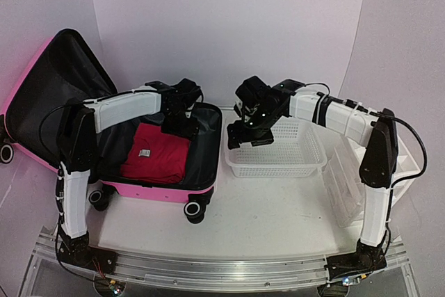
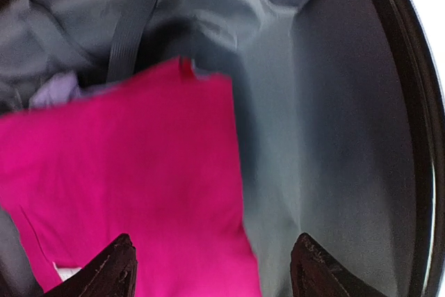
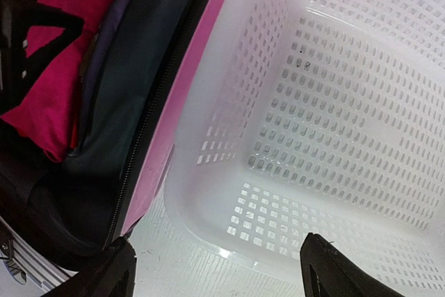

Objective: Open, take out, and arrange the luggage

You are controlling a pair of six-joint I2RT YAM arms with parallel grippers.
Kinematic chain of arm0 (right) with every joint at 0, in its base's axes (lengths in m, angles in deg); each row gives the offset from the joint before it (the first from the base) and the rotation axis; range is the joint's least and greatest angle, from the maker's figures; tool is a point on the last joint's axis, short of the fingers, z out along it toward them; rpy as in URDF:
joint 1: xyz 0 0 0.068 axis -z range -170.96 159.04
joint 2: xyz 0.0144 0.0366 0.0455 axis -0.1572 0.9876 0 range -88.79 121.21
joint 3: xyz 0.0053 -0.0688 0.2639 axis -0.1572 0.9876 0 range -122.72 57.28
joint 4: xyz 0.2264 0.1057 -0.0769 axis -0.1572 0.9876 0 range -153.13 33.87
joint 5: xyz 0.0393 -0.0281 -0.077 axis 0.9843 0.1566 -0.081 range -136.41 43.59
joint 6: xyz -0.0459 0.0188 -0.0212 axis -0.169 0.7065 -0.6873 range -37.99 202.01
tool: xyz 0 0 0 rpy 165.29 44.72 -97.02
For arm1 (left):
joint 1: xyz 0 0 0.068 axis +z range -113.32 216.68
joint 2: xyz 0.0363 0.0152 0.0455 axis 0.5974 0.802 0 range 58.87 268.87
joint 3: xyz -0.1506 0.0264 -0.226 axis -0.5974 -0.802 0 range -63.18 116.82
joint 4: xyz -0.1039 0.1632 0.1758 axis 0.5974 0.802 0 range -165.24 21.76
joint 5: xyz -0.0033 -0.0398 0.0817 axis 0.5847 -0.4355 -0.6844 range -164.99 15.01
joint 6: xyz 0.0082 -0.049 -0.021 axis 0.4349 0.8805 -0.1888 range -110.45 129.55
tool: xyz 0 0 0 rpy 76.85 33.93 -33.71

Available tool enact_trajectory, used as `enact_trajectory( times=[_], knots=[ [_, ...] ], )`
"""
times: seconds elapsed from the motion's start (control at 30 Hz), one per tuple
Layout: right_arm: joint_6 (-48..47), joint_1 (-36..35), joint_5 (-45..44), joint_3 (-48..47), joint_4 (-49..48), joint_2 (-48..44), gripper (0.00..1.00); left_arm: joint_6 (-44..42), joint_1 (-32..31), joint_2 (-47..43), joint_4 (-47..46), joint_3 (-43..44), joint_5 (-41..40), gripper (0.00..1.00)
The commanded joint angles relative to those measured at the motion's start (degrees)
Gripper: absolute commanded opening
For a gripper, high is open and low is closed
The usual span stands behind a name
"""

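Left edge crops luggage (image 1: pixel 49 81); garment label (image 1: pixel 144 152) too small to read.

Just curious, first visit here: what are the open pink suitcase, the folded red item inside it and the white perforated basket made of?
Pink suitcase: probably hard plastic, smooth rigid shell; dark fabric lining. Folded red item: soft matte cloth. White perforated basket: moulded plastic, gridded holes.

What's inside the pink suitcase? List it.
A folded red garment lies on the black lining of the suitcase; a lavender cloth edge peeks from beneath. Whatever else lies under the garment is hidden.
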Motion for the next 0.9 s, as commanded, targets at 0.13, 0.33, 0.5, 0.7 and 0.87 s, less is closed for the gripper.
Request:
enact_trajectory(
  times=[0.13,0.33,0.5,0.7,0.87],
  knots=[
    [-1.97,1.56,2.44,2.86,-3.46,-2.35,0.83,-7.45,-1.27,11.68,3.09,15.30,-14.06,0.73],
    [-1.97,1.81,3.12,3.81,-4.11,-2.18,0.83,-11.28,-1.27,17.57,3.19,21.97,-19.47,0.64],
    [-1.62,1.88,3.44,4.89,-4.52,-2.43,0.83,-11.49,-1.18,18.91,3.15,23.39,-19.90,0.50],
    [-0.96,1.96,3.52,4.68,-4.90,-2.54,0.83,-11.71,-0.92,19.70,3.26,24.22,-17.25,0.41],
    [0.24,2.21,4.01,3.48,-5.09,-2.26,0.84,-11.85,-0.27,19.75,3.30,24.55,-14.34,0.29]
  ],
)
